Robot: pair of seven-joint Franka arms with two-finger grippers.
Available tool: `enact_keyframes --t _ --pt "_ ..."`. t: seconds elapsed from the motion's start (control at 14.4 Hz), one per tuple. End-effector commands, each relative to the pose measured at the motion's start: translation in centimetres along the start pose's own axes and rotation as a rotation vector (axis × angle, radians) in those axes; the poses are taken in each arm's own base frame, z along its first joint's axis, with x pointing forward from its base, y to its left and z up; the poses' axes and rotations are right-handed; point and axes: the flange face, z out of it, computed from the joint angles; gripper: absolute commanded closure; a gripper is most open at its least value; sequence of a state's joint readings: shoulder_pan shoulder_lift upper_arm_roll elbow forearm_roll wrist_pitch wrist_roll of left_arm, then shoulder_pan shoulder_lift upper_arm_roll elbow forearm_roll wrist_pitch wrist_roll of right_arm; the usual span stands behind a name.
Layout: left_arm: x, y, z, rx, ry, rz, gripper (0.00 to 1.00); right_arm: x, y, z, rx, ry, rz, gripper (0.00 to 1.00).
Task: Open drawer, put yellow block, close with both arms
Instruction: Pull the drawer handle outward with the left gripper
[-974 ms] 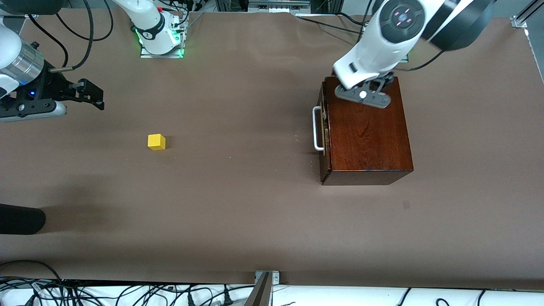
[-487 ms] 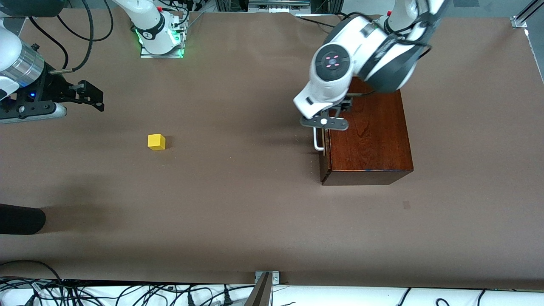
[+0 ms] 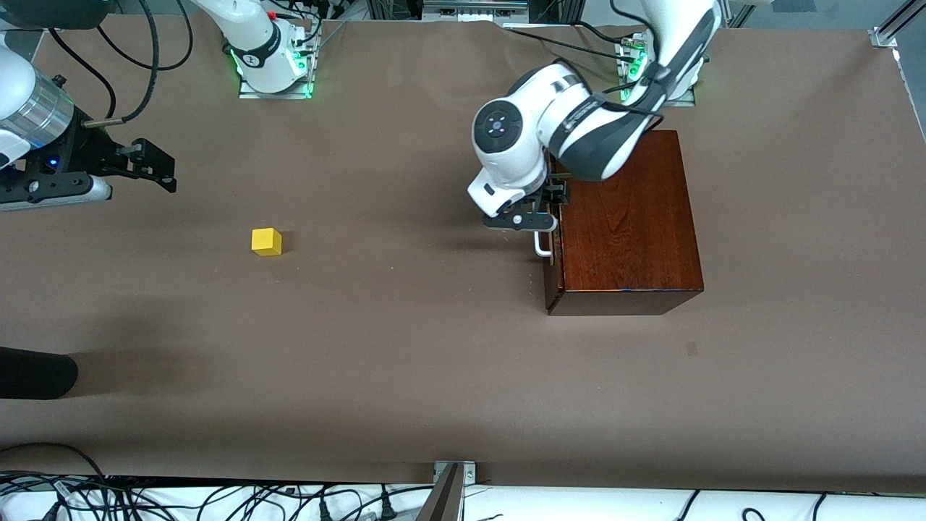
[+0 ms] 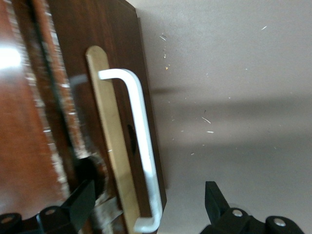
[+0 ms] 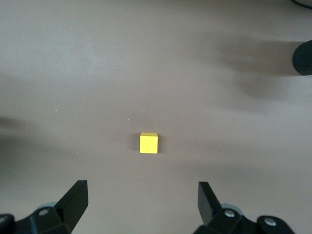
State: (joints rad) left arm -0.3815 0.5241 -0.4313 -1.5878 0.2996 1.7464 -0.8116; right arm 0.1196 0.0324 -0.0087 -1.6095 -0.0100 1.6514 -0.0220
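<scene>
The mahogany box point(image 3: 626, 217) stands toward the left arm's end of the table, and its drawer looks pushed in. The white U-shaped handle point(image 3: 540, 248) is on the drawer front point(image 4: 97, 58). My left gripper point(image 3: 542, 215) is low at that front. In the left wrist view it point(image 4: 146, 200) is open with one finger on each side of the handle point(image 4: 141, 141), not touching it. The yellow block point(image 3: 266, 242) lies on the mat toward the right arm's end. My right gripper point(image 3: 155, 166) hovers open and empty near it. In the right wrist view the block point(image 5: 148, 143) lies ahead of the gripper point(image 5: 141, 197).
A black rounded object point(image 3: 32, 373) lies at the table edge at the right arm's end, nearer the camera than the block, and also shows in the right wrist view point(image 5: 303, 57). Brown mat point(image 3: 405, 325) covers the table. Cables run along the near edge.
My left arm has swung from over the box top down to the drawer front, bringing its open gripper around the handle. The right arm has barely moved.
</scene>
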Motion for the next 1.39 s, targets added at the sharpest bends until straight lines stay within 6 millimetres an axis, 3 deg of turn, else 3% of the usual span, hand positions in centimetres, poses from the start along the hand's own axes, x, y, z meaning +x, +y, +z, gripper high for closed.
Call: enact_keyframes --t 0.0,0.28,0.56,0.76,1.04,1.18,1.32 --pt "0.5 1.6 0.8 0.032 0.042 -0.024 0.0 0.3 0.0 -0.5 0.005 0.01 0.009 0.0" --pt "1.2 2.2 2.4 0.012 0.04 -0.021 0.0 0.3 0.0 -0.5 0.007 0.009 0.009 0.0" --pt "1.3 3.0 2.6 -0.017 0.059 -0.042 0.0 0.3 0.1 -0.5 0.007 0.01 0.011 0.0" --pt "0.8 4.7 3.7 -0.031 0.062 -0.019 0.0 0.4 0.1 -0.3 0.008 0.007 0.012 0.0" --pt "0.7 6.6 3.2 -0.1 0.11 -0.03 0.0 0.4 0.1 -0.2 0.008 0.006 0.012 0.0" --pt "-0.4 8.7 3.1 -0.132 0.131 -0.035 0.0 0.5 0.2 -0.1 0.008 0.004 0.014 0.0" --pt "-0.9 10.1 1.7 -0.169 0.157 -0.038 0.0 0.5 0.2 -0.1 0.007 0.004 0.014 0.0"
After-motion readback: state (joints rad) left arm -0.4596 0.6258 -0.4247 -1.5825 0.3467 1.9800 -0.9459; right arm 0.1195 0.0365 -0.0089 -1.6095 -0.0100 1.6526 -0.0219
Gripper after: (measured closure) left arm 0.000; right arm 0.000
